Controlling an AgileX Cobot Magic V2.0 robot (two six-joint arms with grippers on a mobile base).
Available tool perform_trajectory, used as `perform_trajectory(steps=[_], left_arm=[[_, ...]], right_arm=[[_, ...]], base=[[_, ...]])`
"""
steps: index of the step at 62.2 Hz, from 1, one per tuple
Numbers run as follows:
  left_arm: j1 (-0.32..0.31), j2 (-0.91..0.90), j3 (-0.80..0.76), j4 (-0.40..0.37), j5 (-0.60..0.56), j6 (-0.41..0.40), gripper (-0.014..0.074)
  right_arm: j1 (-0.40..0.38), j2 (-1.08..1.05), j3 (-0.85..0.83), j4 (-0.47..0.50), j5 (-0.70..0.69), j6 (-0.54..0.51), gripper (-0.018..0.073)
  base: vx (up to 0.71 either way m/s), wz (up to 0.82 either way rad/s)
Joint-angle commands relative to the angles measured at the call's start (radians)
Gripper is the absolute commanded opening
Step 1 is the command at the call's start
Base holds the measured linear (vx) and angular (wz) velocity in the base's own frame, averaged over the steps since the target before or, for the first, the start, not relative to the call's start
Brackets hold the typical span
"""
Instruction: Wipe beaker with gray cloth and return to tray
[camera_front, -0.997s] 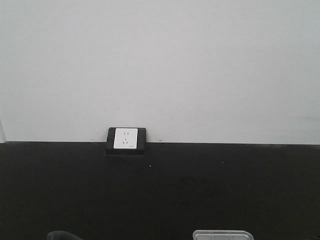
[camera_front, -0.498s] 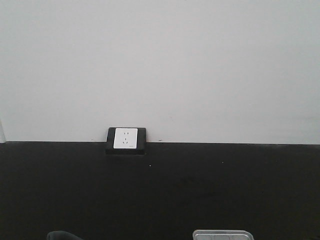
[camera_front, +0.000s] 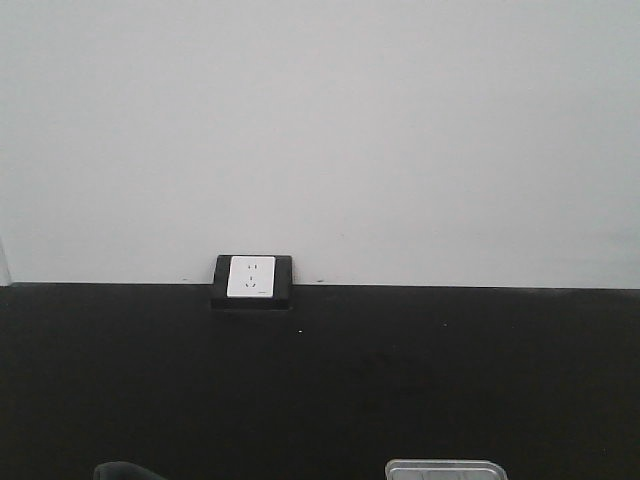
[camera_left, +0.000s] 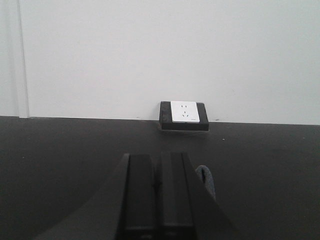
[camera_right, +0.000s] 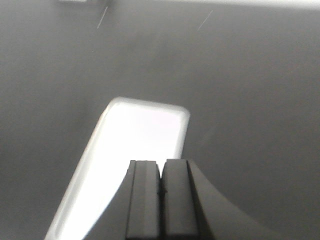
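Observation:
My left gripper (camera_left: 156, 156) is shut and empty, low over the black table. A corner of the gray cloth (camera_left: 208, 181) shows just right of its right finger. My right gripper (camera_right: 161, 162) is shut and empty, held above the metal tray (camera_right: 125, 150), which glares white in the right wrist view. The tray's far edge (camera_front: 445, 468) shows at the bottom of the front view. The dark lump at the bottom left of the front view (camera_front: 125, 470) may be the cloth or an arm; I cannot tell. The beaker is out of view.
A white wall socket in a black frame (camera_front: 252, 280) sits on the wall at the back of the black table (camera_front: 400, 380); it also shows in the left wrist view (camera_left: 183, 115). A white wall rises behind the table.

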Motion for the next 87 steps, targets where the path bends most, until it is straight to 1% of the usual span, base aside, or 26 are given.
perform_trajectory(steps=[1,6,14,21,30,34,39,42,50,87], left_arm=[[0.003,-0.025,0.032,-0.011,-0.085,0.001,-0.0006],[0.003,-0.025,0.032,-0.011,-0.085,0.001,-0.0006],[0.003,-0.025,0.032,-0.011,-0.085,0.001,-0.0006],[0.003,-0.025,0.032,-0.011,-0.085,0.001,-0.0006],[0.003,-0.025,0.032,-0.011,-0.086,0.001,-0.0006],[0.003,-0.025,0.031,-0.011,-0.086,0.001,-0.0006],[0.003,-0.025,0.031,-0.011,-0.086,0.001,-0.0006],[0.003,-0.025,0.031,-0.011,-0.086,0.001,-0.0006],[0.003,-0.025,0.031,-0.011,-0.086,0.001,-0.0006],[0.003,-0.025,0.031,-0.011,-0.086,0.001,-0.0006]], right_arm=[[-0.054,-0.118,0.085,-0.055,-0.195,-0.009,-0.0011],[-0.082,-0.235,0.194,-0.079,-0.269,-0.009,-0.0011],[-0.087,-0.399,0.348,-0.088,-0.370,-0.009,-0.0011],[-0.098,-0.512,0.428,-0.088,-0.405,-0.009,-0.0011],[-0.129,-0.509,0.479,-0.085,-0.407,-0.010,-0.0011],[-0.137,-0.509,0.515,-0.085,-0.439,-0.008,-0.0011],[-0.135,-0.509,0.572,-0.081,-0.517,0.000,-0.0011],[-0.135,-0.508,0.563,-0.077,-0.476,0.011,-0.0011],[-0.135,-0.507,0.565,-0.081,-0.458,0.013,-0.0011],[-0.135,-0.507,0.565,-0.081,-0.459,0.013,-0.0011]], base=[[0.00,0.00],[0.00,0.00],[0.00,0.00],[0.00,0.00],[0.00,0.00],[0.00,0.00],[0.00,0.00],[0.00,0.00],[0.00,0.00],[0.00,0.00]])
